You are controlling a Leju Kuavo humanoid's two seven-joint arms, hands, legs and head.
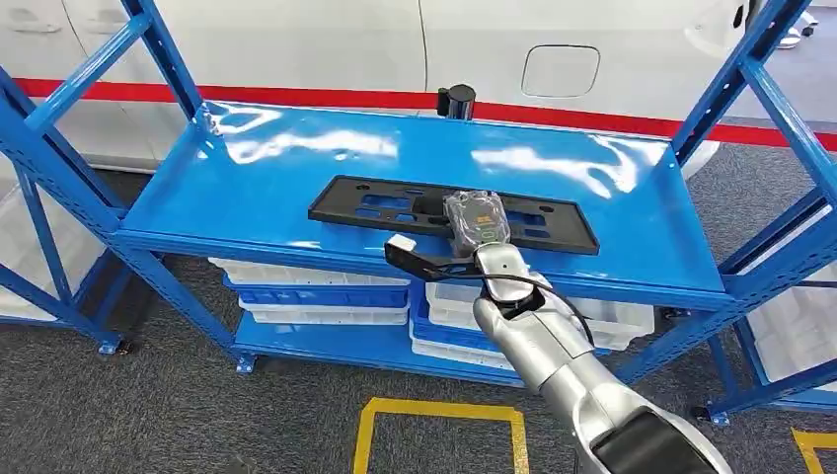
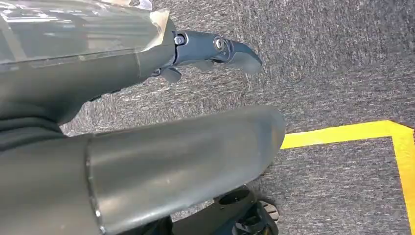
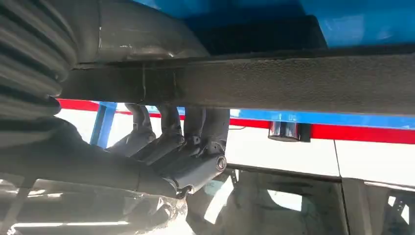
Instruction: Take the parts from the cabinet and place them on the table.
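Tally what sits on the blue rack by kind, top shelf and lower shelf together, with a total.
Black flat part on the top shelf, under the right hand: 1
White trays on the lower shelf: at least 5, in two stacks; part of the right stack is hidden by the arm
Blue trays in those stacks: 2
Total: at least 8

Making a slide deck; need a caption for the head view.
Right hand grips the black plastic part lying on the blue shelf.

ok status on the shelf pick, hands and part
Right hand gripping the black plate at its near edge, plate flat on the blue shelf. Left hand hanging over the floor, holding nothing. Nothing in the way.
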